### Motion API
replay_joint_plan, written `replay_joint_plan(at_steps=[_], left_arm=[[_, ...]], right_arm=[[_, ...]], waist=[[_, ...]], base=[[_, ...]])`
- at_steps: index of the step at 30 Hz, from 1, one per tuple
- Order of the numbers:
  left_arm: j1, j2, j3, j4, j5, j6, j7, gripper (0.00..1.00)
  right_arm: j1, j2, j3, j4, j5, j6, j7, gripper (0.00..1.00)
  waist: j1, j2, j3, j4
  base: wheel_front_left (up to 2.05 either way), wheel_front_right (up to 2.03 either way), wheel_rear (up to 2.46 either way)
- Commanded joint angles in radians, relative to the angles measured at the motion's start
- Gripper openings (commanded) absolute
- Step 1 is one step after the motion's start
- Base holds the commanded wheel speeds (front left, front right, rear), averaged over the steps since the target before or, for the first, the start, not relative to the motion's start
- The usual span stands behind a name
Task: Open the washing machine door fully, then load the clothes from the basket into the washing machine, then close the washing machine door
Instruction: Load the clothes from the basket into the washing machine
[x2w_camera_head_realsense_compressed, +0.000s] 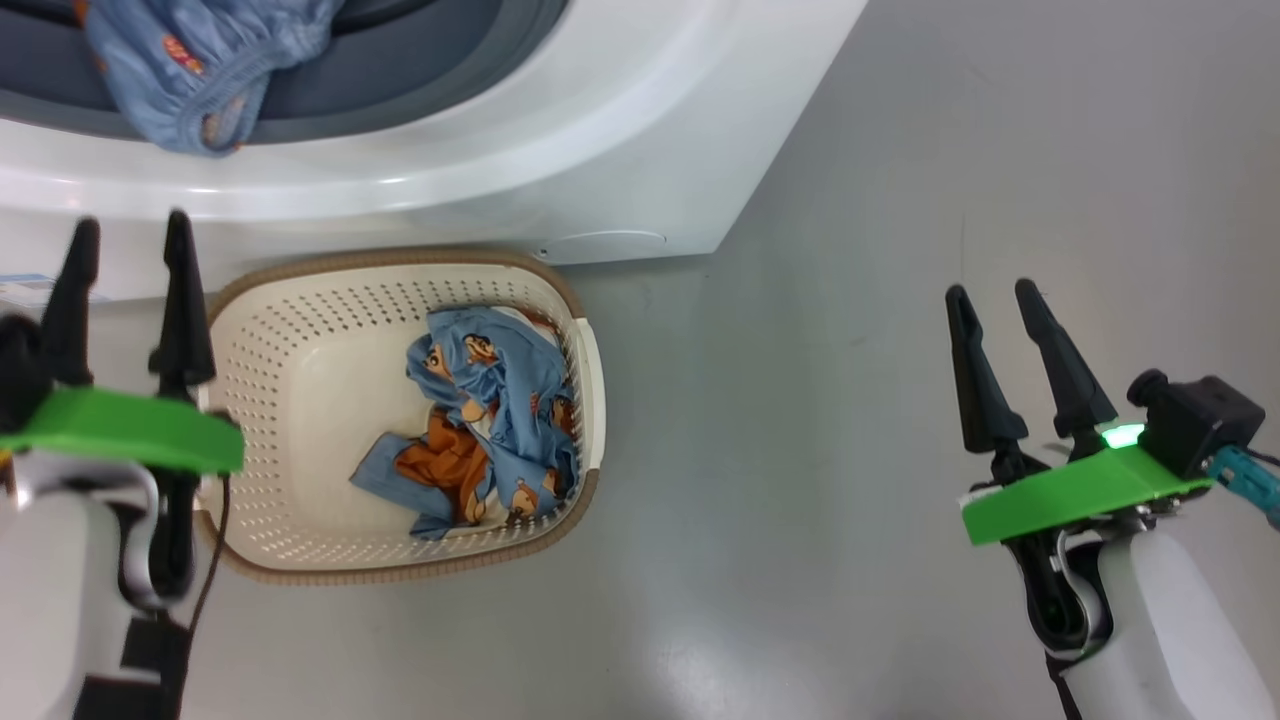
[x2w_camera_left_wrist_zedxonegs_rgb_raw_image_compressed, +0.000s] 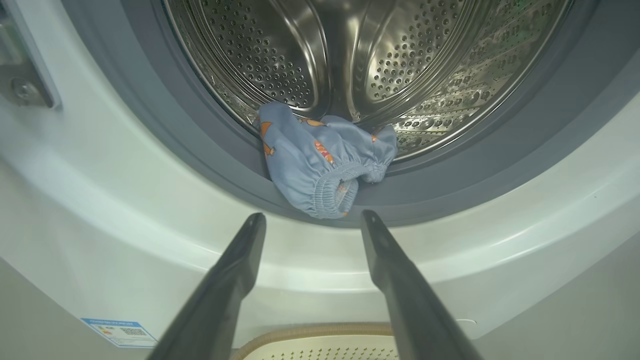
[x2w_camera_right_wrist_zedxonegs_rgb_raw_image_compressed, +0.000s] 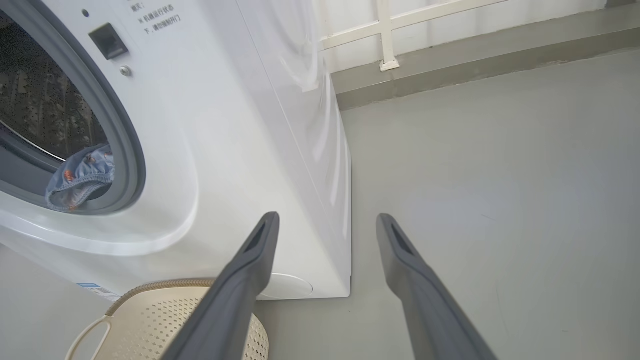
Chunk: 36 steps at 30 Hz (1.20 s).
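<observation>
While the left end effector (x2w_camera_head_realsense_compressed: 131, 220) hangs released and empty just beside the basket (x2w_camera_head_realsense_compressed: 400, 258) — the right end effector (x2w_camera_head_realsense_compressed: 991, 289) likewise, over the floor (x2w_camera_head_realsense_compressed: 850, 420) — clothes (x2w_camera_head_realsense_compressed: 490, 420) lie crumpled inside it, and 1 garment (x2w_camera_head_realsense_compressed: 200, 70) drapes the grey seal (x2w_camera_head_realsense_compressed: 400, 60) of the washing machine (x2w_camera_head_realsense_compressed: 600, 150).

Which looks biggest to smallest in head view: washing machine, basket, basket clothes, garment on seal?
Largest first:
washing machine
basket
clothes in the basket
garment on the seal: frame crops it, so last two unsure
</observation>
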Motion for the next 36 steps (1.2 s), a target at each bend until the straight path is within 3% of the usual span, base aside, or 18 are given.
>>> replay_joint_plan(at_steps=[1, 17, 36], left_arm=[[0.04, 0.03, 0.04, -0.041, 0.011, 0.002, -0.005, 1.0], [0.29, -0.016, 0.14, -0.215, 0.06, 0.002, -0.005, 1.0], [0.24, -0.02, 0.112, -0.18, 0.048, 0.002, -0.005, 1.0]], right_arm=[[0.043, -0.01, 0.019, -0.021, -0.002, 0.002, -0.005, 1.0], [0.071, -0.026, 0.025, -0.015, 0.007, 0.002, -0.005, 1.0], [0.073, -0.021, 0.028, -0.021, 0.007, 0.002, -0.005, 1.0]], waist=[[0.0, -0.0001, -0.013, 0.007], [0.0, -0.0001, -0.058, 0.006], [0.0, -0.0001, -0.043, 0.003]], base=[[0.0, 0.0, 0.0], [0.0, 0.0, 0.0], [0.0, 0.0, 0.0]])
